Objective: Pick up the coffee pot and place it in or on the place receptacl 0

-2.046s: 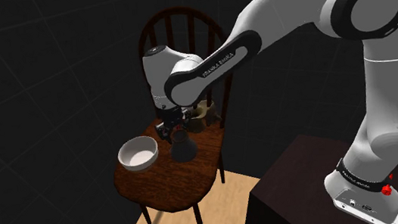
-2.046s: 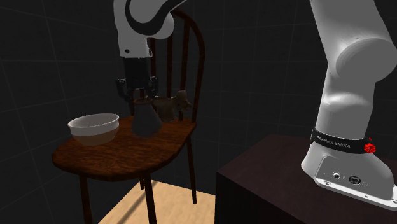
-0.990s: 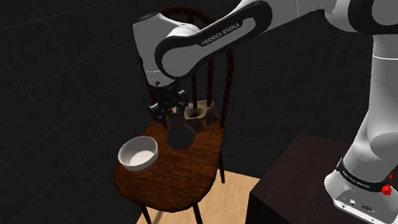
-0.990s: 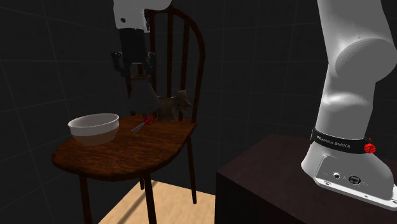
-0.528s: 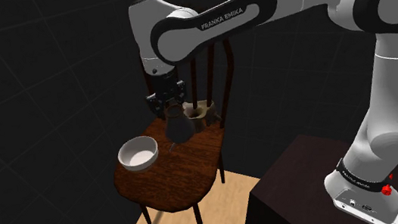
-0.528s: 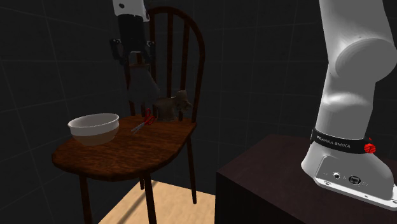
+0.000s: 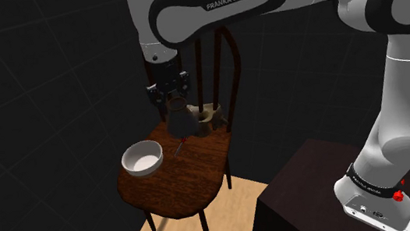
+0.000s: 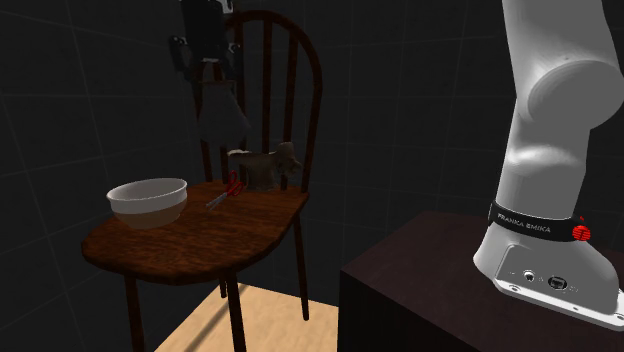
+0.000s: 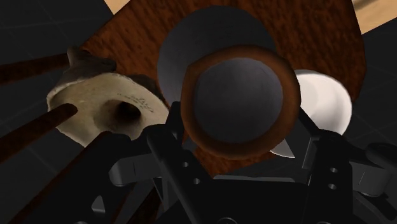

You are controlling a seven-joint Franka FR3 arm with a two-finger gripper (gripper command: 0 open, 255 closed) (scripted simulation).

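Hand: black two-finger hand point(image 7: 169, 97), clamped on the pot's neck.
Pot: dark grey conical coffee pot point(image 7: 178, 123), brown-rimmed, clear above brown wooden chair seat point(image 7: 179, 186).
Bowl: white bowl point(image 7: 143, 156) on seat, pot's 8 o'clock, shoulder view.

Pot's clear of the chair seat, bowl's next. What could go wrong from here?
1. The gripper clasps the coffee pot only at its narrow neck; the wide body hanging below could swing or slip.
2. The chair back's spindles and a tan figurine sit close by; a loose path may clip them.
3. The bowl looks shallow, so the pot could tip on release.
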